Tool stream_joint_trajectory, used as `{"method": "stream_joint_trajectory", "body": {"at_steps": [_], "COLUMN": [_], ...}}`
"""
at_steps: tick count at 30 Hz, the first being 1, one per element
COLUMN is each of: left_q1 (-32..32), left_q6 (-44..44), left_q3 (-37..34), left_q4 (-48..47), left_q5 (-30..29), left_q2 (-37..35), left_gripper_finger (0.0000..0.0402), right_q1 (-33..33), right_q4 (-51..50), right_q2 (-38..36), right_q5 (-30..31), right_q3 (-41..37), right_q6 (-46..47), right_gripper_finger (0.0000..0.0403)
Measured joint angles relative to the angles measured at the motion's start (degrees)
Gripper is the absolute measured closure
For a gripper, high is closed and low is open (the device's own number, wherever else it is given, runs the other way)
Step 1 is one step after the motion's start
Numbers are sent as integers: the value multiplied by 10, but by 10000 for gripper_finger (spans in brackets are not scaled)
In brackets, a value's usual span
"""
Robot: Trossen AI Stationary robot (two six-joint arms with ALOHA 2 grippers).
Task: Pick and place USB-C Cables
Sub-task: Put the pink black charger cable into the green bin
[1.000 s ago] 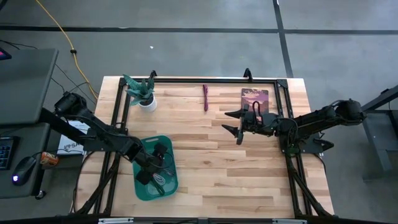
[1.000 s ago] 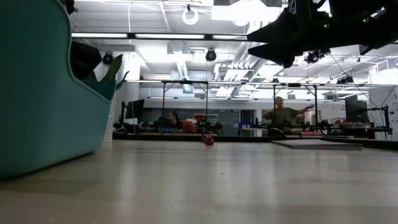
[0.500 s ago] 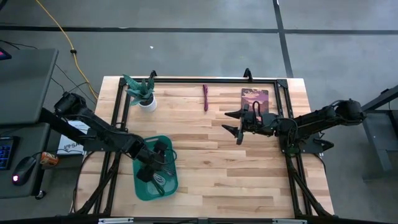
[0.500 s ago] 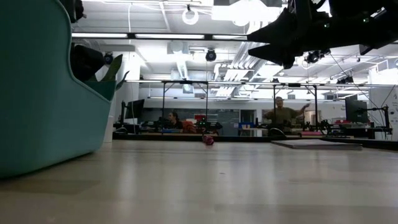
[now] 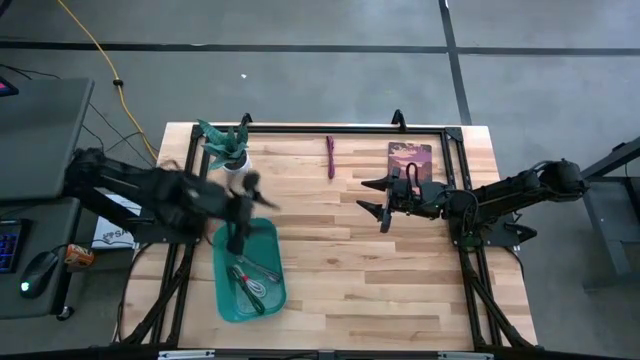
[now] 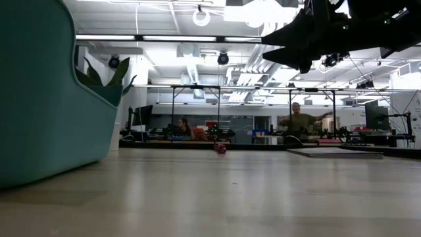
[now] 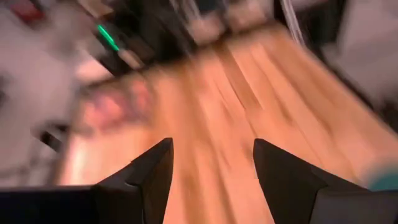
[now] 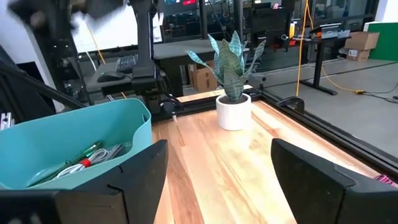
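Note:
A teal bin (image 5: pixel 268 240) near the table's left front holds the white-and-red, grey and green cables (image 5: pixel 250 283), also seen in the right wrist view as the bundled cables (image 8: pixel 84 160). The dark maroon cable (image 5: pixel 330 157) lies flat near the far edge, and shows small as the maroon cable (image 6: pixel 220 148) in the low view. My left gripper (image 5: pixel 248 192) is blurred above the bin's far end; it is open and empty, as the left gripper (image 7: pixel 211 168) shows. My right gripper (image 5: pixel 373 197) hovers open at mid-table, right of the maroon cable.
A potted plant (image 5: pixel 232 150) stands at the far left corner, just beyond my left gripper. A purple notebook (image 5: pixel 409 160) lies near the far right. A black frame (image 5: pixel 320 129) rims the table. Bare wood lies between bin and right arm. People sit far off in the room.
My left gripper has come up out of the teal bin and swung toward the table's far edge, toward the plant, fast enough to blur. The cables have stayed in the bin. The right arm has kept still.

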Motion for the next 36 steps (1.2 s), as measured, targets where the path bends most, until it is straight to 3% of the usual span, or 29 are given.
{"method": "stream_joint_trajectory", "body": {"at_steps": [10, 16, 22, 29, 36], "left_q1": [94, 126, 133, 135, 135], "left_q6": [8, -38, -84, -95, -96], "left_q3": [-171, -292, -389, -405, -405], "left_q4": [332, 437, 519, 595, 593], "left_q5": [-2, 4, 55, 48, 50], "left_q2": [-167, -201, -202, -210, -207], "left_gripper_finger": [202, 202, 202, 202, 202], "right_q1": [-1, -1, -1, -1, -1], "right_q4": [0, 0, 0, 0, 0], "right_q2": [0, 0, 0, 0, 0], "right_q5": [0, 2, 3, 3, 3], "right_q3": [0, 0, 0, 0, 0], "right_q6": [-3, -12, 3, 12, 15], "right_gripper_finger": [128, 128, 128, 128, 128]}}
